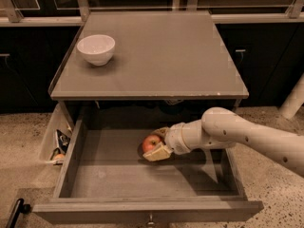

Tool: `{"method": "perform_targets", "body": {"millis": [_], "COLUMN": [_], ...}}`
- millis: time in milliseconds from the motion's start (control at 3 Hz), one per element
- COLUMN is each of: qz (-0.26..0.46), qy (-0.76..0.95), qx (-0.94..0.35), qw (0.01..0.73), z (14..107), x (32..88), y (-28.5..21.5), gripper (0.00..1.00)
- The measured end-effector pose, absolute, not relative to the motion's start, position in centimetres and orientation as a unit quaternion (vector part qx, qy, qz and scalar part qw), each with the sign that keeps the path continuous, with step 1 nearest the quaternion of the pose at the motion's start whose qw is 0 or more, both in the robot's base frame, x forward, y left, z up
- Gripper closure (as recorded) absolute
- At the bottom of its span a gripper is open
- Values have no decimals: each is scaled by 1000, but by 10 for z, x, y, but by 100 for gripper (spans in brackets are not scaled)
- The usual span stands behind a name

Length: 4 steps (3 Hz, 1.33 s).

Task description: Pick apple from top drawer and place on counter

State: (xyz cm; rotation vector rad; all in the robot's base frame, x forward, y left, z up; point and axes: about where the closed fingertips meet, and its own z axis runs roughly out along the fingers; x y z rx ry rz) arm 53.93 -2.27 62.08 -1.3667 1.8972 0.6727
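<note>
The red apple with yellowish patches lies in the open top drawer, near the middle of its back half. My gripper reaches in from the right on a white arm and its two tan fingers are closed on the apple from front and back, low over the drawer's bottom. The grey counter is right above the drawer, behind the gripper.
A white bowl stands on the counter's back left. A side pocket with small items hangs left of the drawer. The drawer's knob is at the front. A black handle lies at the lower left and a white post stands at the right.
</note>
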Motion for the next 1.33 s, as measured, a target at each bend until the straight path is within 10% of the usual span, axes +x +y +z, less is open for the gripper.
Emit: {"method": "perform_targets", "body": {"millis": [667, 1333], "qz": [263, 269], "qy": [734, 693], "qx": [-532, -577], "qw": [332, 338], "z": [619, 672], "x": [529, 506], "y": [-27, -33], "gripper": [100, 100]}}
